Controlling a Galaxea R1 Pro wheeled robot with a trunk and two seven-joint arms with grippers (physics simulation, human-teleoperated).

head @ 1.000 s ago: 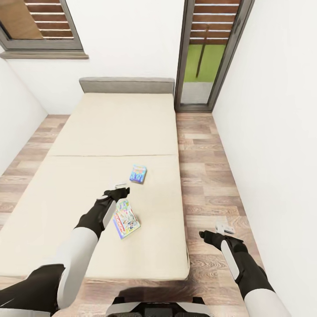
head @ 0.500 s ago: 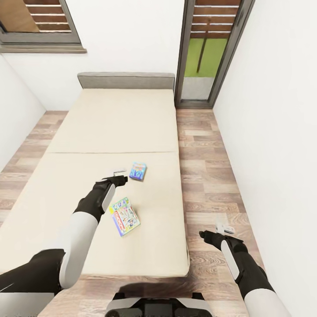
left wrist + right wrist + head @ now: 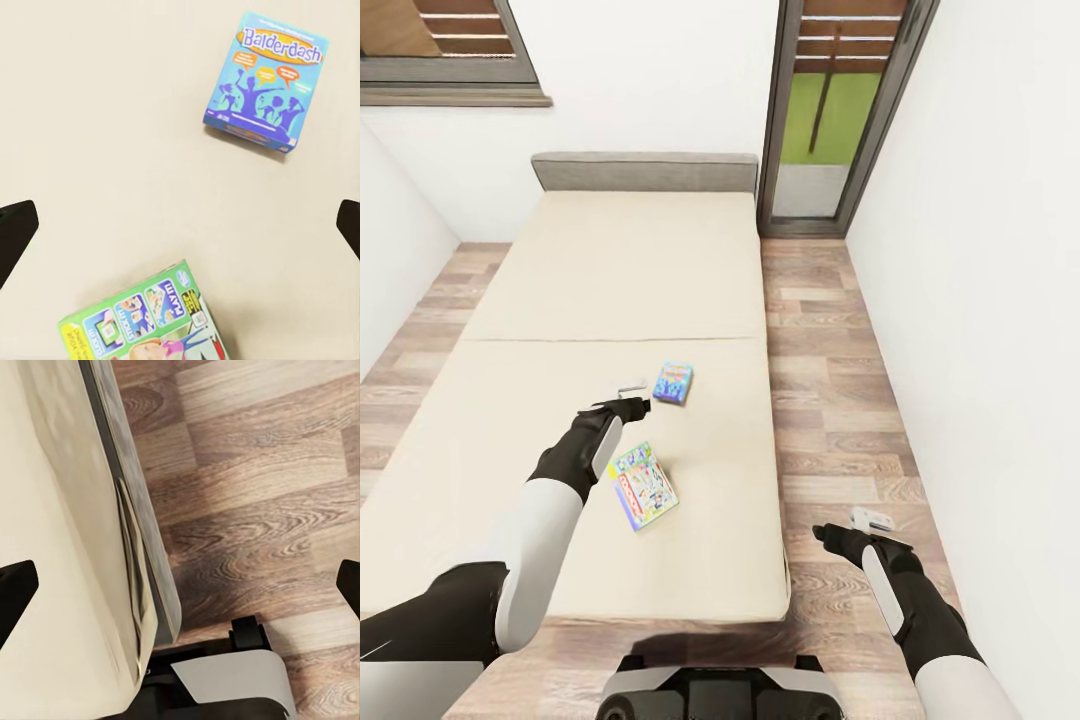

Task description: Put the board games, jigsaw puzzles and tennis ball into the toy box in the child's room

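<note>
Two board games lie flat on the bed, both on its right half. The blue game sits with its long axis running roughly toward the headboard, tipped slightly to the right; in the left wrist view its cover reads Balderdash (the title at the end away from the other box). The green game lies nearer the foot of the bed, turned at a slant, its long axis running from far-left to near-right, and the two boxes are apart with bare mattress between them. The left gripper hangs over the mattress between the two games, just left of the blue one; its fingertips sit wide apart at the edges of the wrist view, nothing between them. The right gripper is out over the wood floor beside the bed, its jaws likewise spread and holding nothing. No tub or other container is in sight here.
</note>
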